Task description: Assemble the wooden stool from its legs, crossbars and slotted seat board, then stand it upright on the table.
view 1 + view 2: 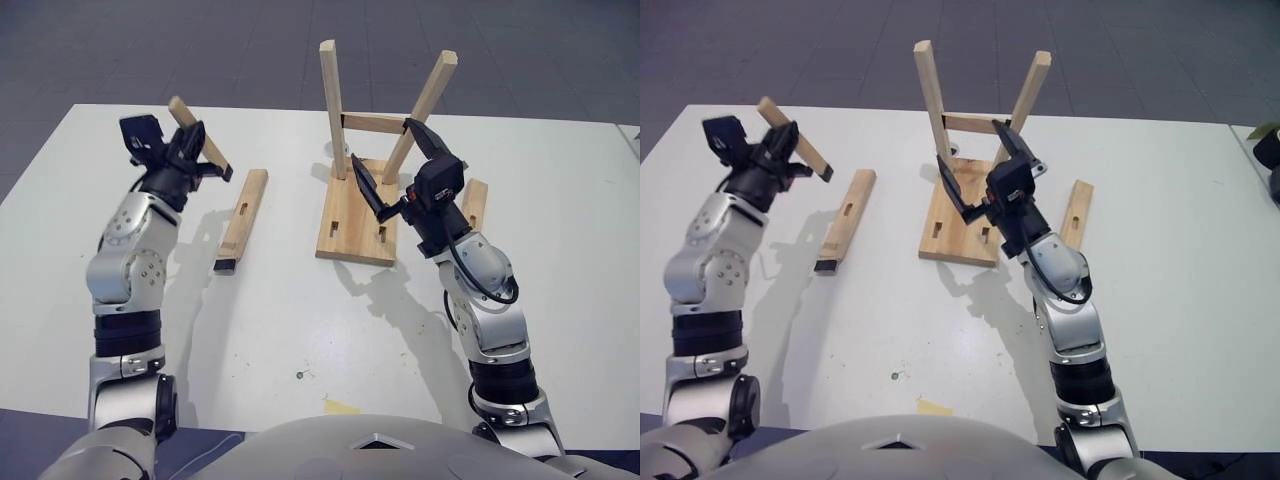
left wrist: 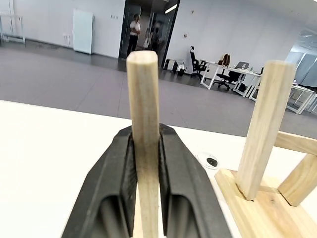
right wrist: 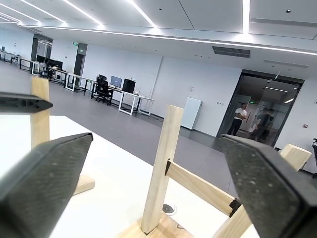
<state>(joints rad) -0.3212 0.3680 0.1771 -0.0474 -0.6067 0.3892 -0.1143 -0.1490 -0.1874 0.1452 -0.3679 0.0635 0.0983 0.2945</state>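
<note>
The slotted seat board (image 1: 352,222) lies flat at mid-table. Two legs (image 1: 333,95) (image 1: 428,105) stand up from its far end, joined by a crossbar (image 1: 372,123). My right gripper (image 1: 397,162) hovers open over the board just in front of these legs, well above their bases. In the right wrist view its dark pads (image 3: 44,173) frame a leg (image 3: 161,168). Raised above the table's left side, my left gripper (image 1: 187,150) is shut on a short wooden bar (image 1: 214,157), which sits between its fingers (image 2: 111,188).
A loose slotted leg (image 1: 243,215) lies left of the board. Another (image 1: 474,203) lies to its right, partly hidden by my right arm. A round cable port (image 2: 210,160) sits in the table behind the board. Open white tabletop (image 1: 300,320) lies in front.
</note>
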